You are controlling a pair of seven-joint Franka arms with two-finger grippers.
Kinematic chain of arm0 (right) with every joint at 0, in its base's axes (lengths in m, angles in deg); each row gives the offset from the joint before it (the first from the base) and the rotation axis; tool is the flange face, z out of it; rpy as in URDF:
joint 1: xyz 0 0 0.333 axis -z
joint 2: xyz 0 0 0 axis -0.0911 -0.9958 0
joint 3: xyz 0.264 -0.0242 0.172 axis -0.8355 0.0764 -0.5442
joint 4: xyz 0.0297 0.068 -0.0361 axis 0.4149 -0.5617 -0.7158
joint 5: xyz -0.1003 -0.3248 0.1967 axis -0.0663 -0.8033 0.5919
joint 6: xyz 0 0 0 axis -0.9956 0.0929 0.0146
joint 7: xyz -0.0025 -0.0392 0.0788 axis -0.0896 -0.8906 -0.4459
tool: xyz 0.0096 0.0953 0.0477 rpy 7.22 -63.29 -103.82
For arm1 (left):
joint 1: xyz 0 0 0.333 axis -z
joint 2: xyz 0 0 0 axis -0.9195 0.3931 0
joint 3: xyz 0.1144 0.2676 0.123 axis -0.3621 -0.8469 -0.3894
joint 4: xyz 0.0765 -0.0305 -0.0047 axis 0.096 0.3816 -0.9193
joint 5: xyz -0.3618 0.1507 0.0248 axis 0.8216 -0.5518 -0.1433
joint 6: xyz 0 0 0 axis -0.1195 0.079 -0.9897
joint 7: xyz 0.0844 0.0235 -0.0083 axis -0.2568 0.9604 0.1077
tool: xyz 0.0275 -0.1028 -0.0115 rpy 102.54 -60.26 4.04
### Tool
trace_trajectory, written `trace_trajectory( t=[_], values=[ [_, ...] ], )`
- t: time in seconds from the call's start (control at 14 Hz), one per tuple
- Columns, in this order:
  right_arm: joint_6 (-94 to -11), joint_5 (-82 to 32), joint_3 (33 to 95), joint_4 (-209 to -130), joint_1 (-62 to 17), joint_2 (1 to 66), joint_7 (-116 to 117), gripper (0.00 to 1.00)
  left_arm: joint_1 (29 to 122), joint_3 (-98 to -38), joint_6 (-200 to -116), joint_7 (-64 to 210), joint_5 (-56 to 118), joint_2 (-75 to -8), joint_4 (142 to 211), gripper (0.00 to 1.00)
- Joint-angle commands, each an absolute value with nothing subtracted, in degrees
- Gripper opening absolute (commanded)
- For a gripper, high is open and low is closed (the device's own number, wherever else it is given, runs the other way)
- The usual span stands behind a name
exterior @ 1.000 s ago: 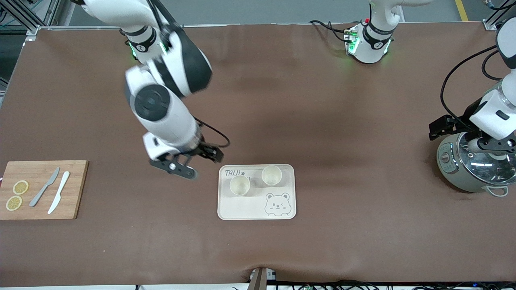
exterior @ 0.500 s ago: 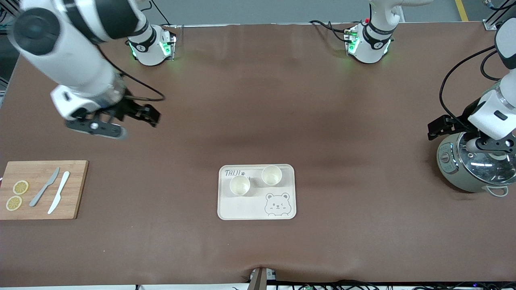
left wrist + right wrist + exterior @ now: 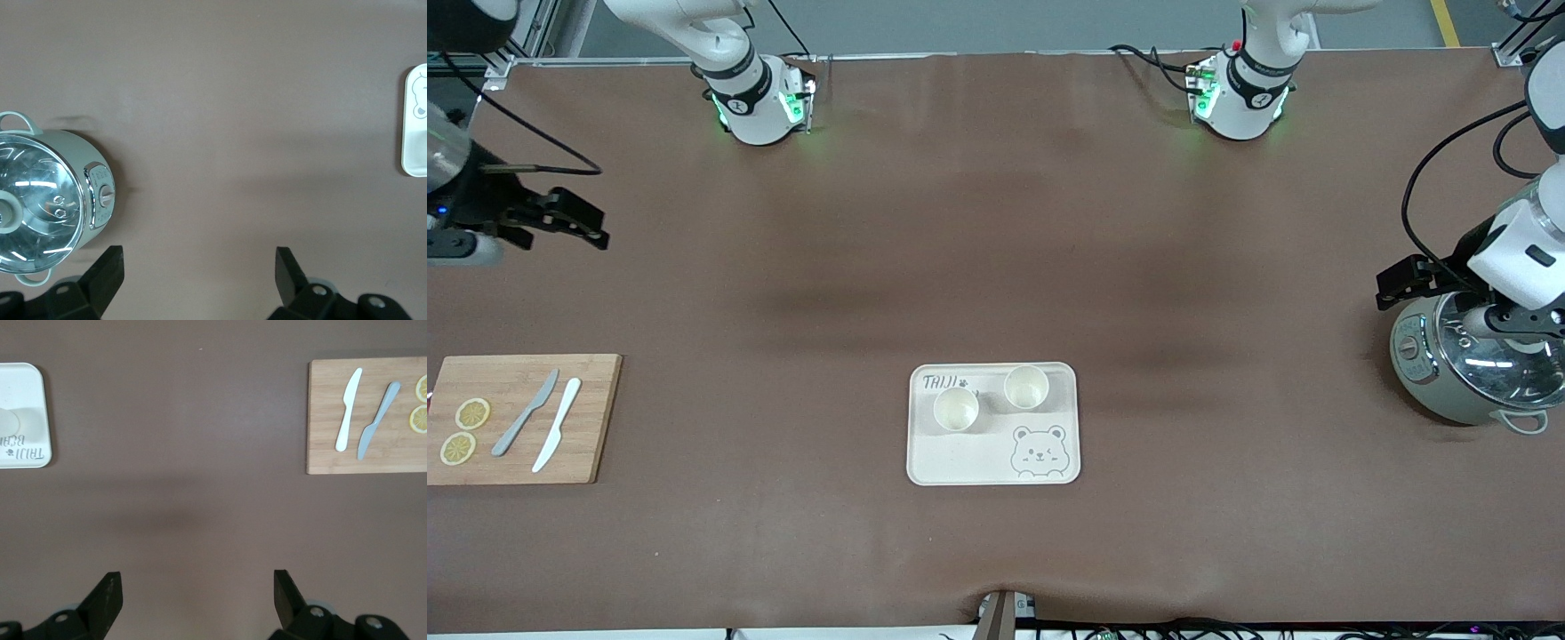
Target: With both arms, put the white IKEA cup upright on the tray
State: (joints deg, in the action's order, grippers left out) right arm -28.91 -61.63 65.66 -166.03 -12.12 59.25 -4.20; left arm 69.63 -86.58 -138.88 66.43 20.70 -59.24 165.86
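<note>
Cream against the brown table cover, the tray (image 3: 993, 423) sits in the lower middle of the front view with two white cups standing upright on it, mouths up: one cup (image 3: 956, 410) beside the lettering, the other cup (image 3: 1026, 387) above the bear drawing. The big change is the right arm: a second ago the right gripper (image 3: 560, 220) hung just beside the tray's upper left corner, half a second ago it was up in the left part of the frame, and now it is at the far left edge, over bare table above the wooden cutting board (image 3: 520, 418). Its fingers stand spread with nothing between them, as the right wrist view confirms. The left gripper (image 3: 1432, 276) waits at the right edge over the rice cooker (image 3: 1476, 360), barely shifted, its fingers likewise apart and empty. I judge the placing finished: the cups are set, and the right arm is retreating to rest.
</note>
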Motion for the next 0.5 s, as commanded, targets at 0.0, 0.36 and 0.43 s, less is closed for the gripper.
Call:
trace_trajectory(
  t=[0.0,0.36,0.43],
  values=[
    [-29.5,-61.6,64.4,-167.2,-11.1,60.2,-3.1,1.0,68.4,-85.5,-139.0,65.8,20.6,-59.4,166.0,1.0],
    [-28.9,-61.6,64.5,-165.8,-10.6,60.3,-3.2,1.0,67.1,-83.6,-139.5,66.3,20.6,-59.0,166.0,1.0],
    [-29.2,-61.6,64.5,-165.6,-9.6,60.1,-2.7,1.0,66.8,-83.6,-139.5,66.5,20.6,-59.0,165.9,1.0]
  ],
)
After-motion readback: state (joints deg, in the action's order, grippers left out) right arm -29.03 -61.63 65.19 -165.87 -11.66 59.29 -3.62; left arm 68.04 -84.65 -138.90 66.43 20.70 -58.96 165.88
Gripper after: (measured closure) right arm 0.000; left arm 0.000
